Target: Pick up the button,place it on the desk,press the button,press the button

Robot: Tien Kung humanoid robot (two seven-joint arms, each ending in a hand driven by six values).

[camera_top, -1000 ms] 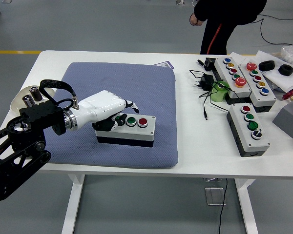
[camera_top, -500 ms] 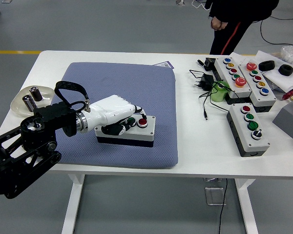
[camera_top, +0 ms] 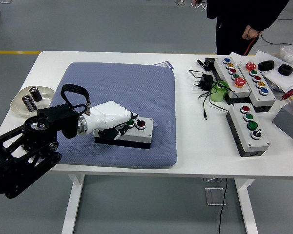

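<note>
The button box (camera_top: 129, 134) is lying on the blue pad (camera_top: 119, 87), toward the pad's near edge, and is being covered at its left end by the left hand (camera_top: 112, 123). The fingers (camera_top: 128, 125) are being held curled over the box's top, next to the green button (camera_top: 131, 123); nothing is being gripped, as far as can be told. The red button (camera_top: 142, 125) is being partly covered by a fingertip. For a clean press, one fingertip is best being centred on a single cap and pushed straight down, so the box is not being tipped or slid across the pad. The right hand is not being shown.
</note>
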